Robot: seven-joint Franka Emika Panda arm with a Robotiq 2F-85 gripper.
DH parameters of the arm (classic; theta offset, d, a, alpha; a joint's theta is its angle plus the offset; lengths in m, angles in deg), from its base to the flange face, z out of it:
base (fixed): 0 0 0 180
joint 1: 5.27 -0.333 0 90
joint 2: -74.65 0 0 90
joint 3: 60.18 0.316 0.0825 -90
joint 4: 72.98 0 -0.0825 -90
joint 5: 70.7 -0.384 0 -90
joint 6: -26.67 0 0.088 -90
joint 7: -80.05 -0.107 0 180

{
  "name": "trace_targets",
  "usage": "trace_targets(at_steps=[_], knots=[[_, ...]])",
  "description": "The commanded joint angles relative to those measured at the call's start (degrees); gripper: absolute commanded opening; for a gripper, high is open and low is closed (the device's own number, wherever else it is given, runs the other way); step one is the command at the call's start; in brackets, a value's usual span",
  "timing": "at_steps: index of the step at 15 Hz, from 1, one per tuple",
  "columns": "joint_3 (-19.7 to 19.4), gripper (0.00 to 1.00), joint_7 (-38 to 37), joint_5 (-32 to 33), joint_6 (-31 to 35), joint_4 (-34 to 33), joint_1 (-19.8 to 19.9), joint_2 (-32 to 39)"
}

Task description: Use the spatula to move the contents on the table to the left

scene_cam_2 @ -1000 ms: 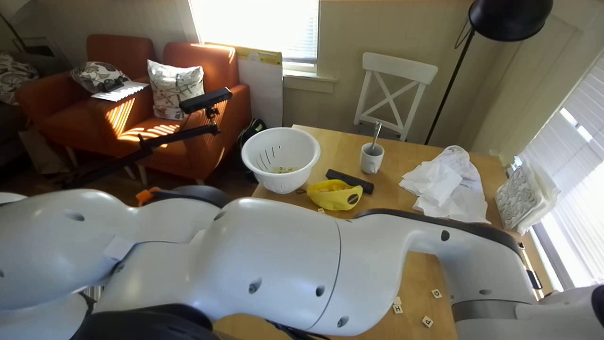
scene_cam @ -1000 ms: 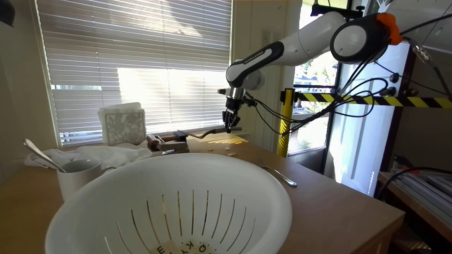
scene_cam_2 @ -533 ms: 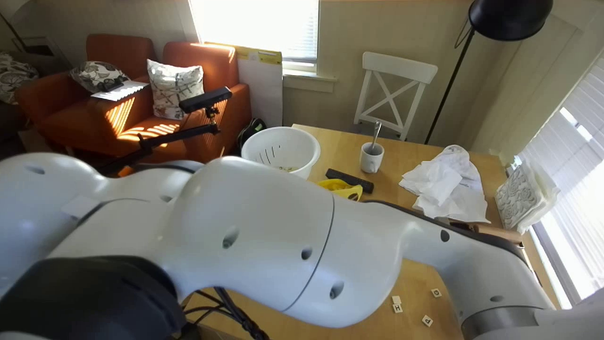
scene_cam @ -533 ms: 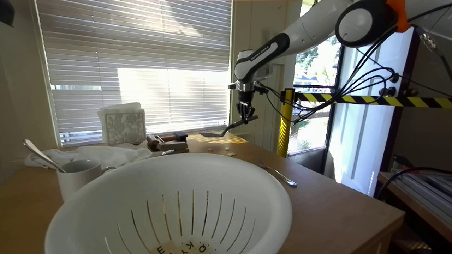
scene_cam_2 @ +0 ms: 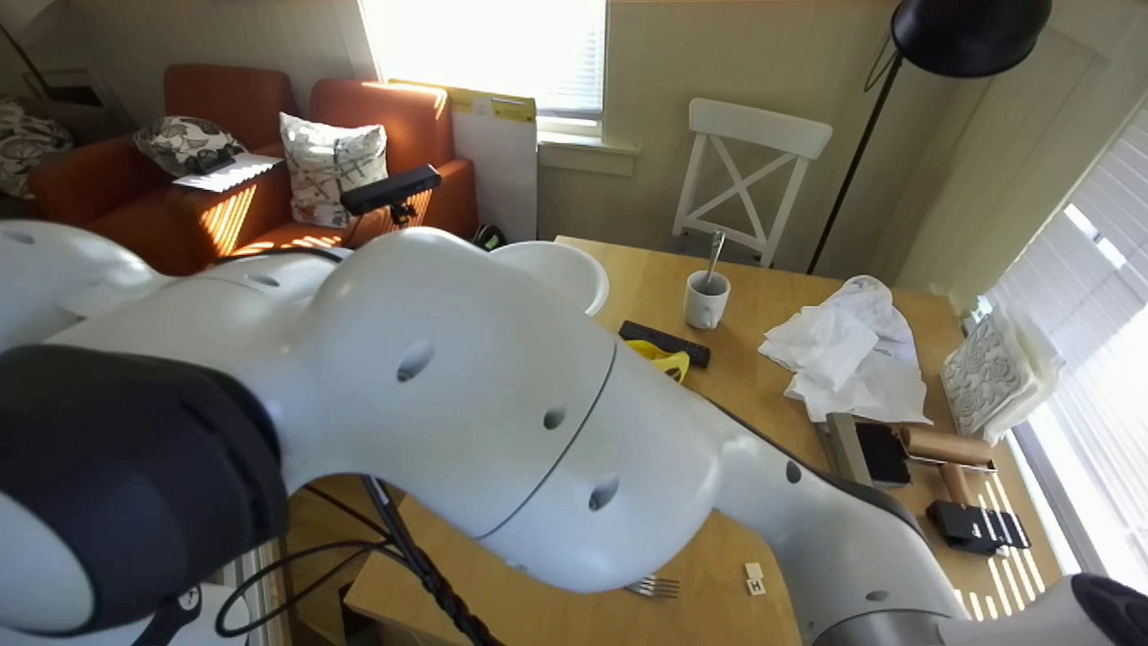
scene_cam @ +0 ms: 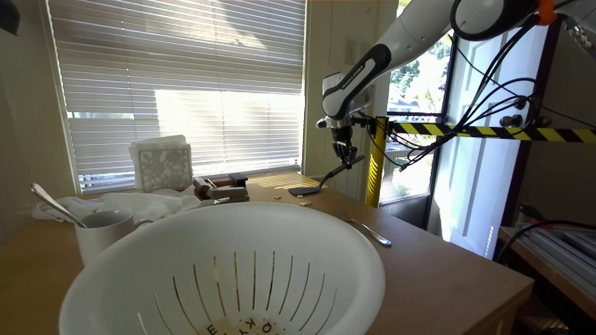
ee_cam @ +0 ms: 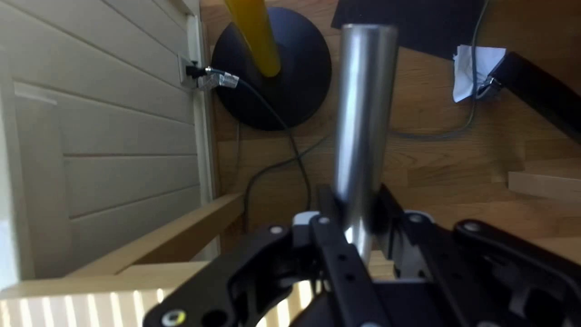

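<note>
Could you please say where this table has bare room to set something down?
The table is bare between the fork, the colander and the table's edge, and between the mug, the remote and the white cloth. It is crowded near the blinds, with the napkin holder and brown roller, and around the letter tiles, near the spatula in the gripper.

In an exterior view the white colander [scene_cam: 223,232] is cut off by the bottom edge, along with the letter tiles [scene_cam: 247,328] inside it; the loose tiles [scene_cam: 305,203] by the spatula [scene_cam: 333,172] are too small to read. In an exterior view the arm [scene_cam_2: 502,386] hides much of the yellow bag [scene_cam_2: 659,355] and all but the tines of the fork [scene_cam_2: 655,588], and runs off at the lower right. In the wrist view the hand [ee_cam: 357,200], blurred at its tips, covers part of the spatula's handle.
</note>
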Motion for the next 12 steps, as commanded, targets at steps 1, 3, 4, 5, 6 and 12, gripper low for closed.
trace_targets(at_steps=[1, 3, 4, 5, 6, 12], knots=[[-4.18, 0.06, -7.87, 1.03, 4.21, 9.46, -3.72, -4.7], [-5.53, 0.06, -10.47, 0.92, 5.23, 11.89, -5.09, -5.48], [-6.01, 0.06, -11.34, 1.08, 5.79, 13.13, -5.92, -5.91], [-6.26, 0.06, -11.7, 1.27, 6.72, 14.45, -6.97, -6.46], [-1.01, 0.06, -14.82, 7.44, 8.07, 15.32, -3.63, -8.61], [4.84, 0.06, -17.19, 17.56, 12.91, 21.41, -3.32, -14.08]])
